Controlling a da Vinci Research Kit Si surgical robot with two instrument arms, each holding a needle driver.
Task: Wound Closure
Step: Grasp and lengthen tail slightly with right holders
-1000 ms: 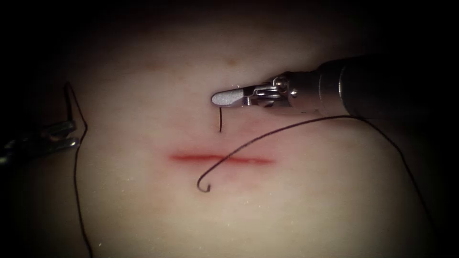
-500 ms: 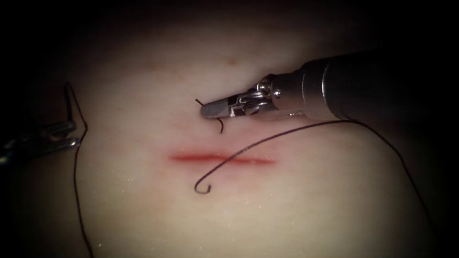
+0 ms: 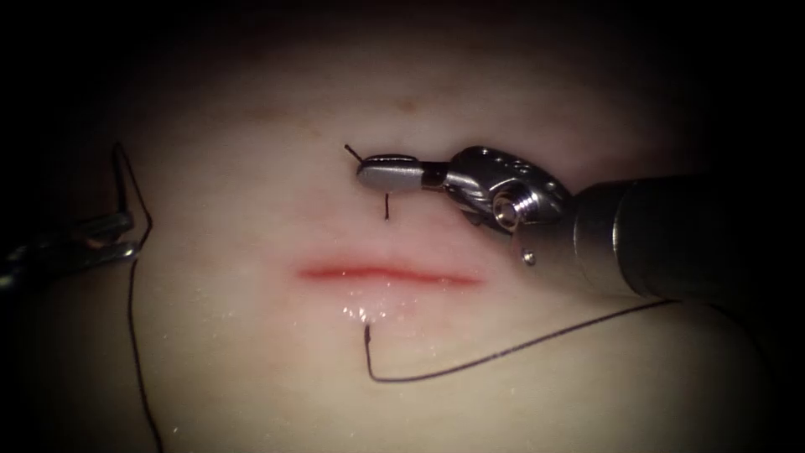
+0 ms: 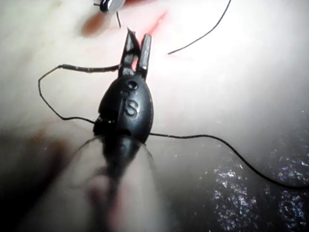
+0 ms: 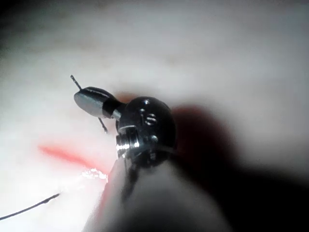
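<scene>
my right tool (image 3: 381, 174) sits above the cut (image 3: 390, 273) on the tissue (image 3: 251, 369), jaws closed on the short tail of the thread. the grip is near the thread's end: a short tip projects from the far side of the jaws, and a short dark length runs from the jaws down toward the tissue surface above the cut. whether that lower end sits in the tissue, i cannot tell. the right wrist view confirms the closed jaws (image 5: 91, 101) with the thread tail crossing them.

my left tool (image 3: 109, 235) rests at the left edge, well apart from the cut. its jaws stand slightly parted in the left wrist view (image 4: 136, 41), and the thread (image 3: 134, 335) passes beside them; i cannot tell whether they grip it.

below the cut, a second run of thread meets the tissue, drops, bends and runs right under my right shaft. red fluid lines the cut, with wet glints just below it.
</scene>
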